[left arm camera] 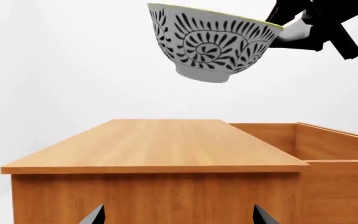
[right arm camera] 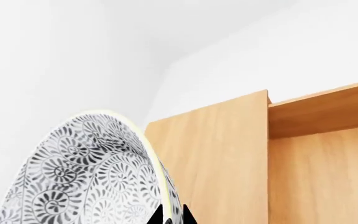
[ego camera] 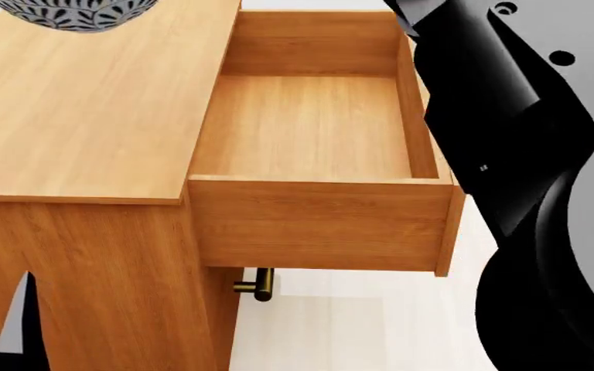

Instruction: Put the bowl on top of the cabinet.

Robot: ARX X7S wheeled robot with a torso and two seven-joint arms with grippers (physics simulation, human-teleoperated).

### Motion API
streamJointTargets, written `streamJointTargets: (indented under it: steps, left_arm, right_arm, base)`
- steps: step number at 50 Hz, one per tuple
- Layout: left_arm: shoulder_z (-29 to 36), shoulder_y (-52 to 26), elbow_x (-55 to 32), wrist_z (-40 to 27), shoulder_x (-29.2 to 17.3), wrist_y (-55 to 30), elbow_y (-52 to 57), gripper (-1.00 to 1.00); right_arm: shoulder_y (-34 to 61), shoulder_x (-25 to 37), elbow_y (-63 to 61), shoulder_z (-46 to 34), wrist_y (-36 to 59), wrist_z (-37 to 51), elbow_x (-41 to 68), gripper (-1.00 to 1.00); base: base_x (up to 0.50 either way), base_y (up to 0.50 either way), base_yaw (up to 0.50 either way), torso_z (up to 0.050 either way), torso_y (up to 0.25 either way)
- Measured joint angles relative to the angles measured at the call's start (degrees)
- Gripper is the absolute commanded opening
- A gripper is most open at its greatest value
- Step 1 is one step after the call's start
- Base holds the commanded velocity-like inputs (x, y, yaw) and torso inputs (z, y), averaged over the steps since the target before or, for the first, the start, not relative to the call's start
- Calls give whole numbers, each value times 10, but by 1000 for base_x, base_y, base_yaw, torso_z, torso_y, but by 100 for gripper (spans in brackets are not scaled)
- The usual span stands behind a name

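The bowl (left arm camera: 211, 43), white with a dense dark petal pattern and a yellowish rim, hangs in the air above the cabinet (left arm camera: 154, 149), clear of its flat top. My right gripper (right arm camera: 171, 217) is shut on the bowl's (right arm camera: 86, 172) rim, one finger inside and one outside; in the left wrist view its black fingers (left arm camera: 309, 28) show at the rim. Only the bowl's underside (ego camera: 75, 11) shows in the head view, over the cabinet top (ego camera: 80, 108). My left gripper (left arm camera: 177, 215) is open, low in front of the cabinet's side, holding nothing.
The cabinet's top drawer (ego camera: 318, 131) is pulled out and has nothing in it, beside the flat top. A brass bar handle (ego camera: 256, 286) sticks out below it. My right arm (ego camera: 524, 154) rises at the drawer's right side. White walls surround.
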Motion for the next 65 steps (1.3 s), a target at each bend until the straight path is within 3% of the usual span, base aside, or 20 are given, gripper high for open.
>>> streamJointTargets:
  steps: [35,65]
  left_arm:
    - [-10,5,-21,-15,-14,14,3,100]
    - [-6,5,-30,-23,-23,23,0,100]
  right_arm:
    - [-45,0,-48,-43,-42,-15,104,-100]
    - [-54,0,-72,-45,-45,36,46,-100]
  base:
    - [0,0,0,0,0]
    - [0,0,0,1,0]
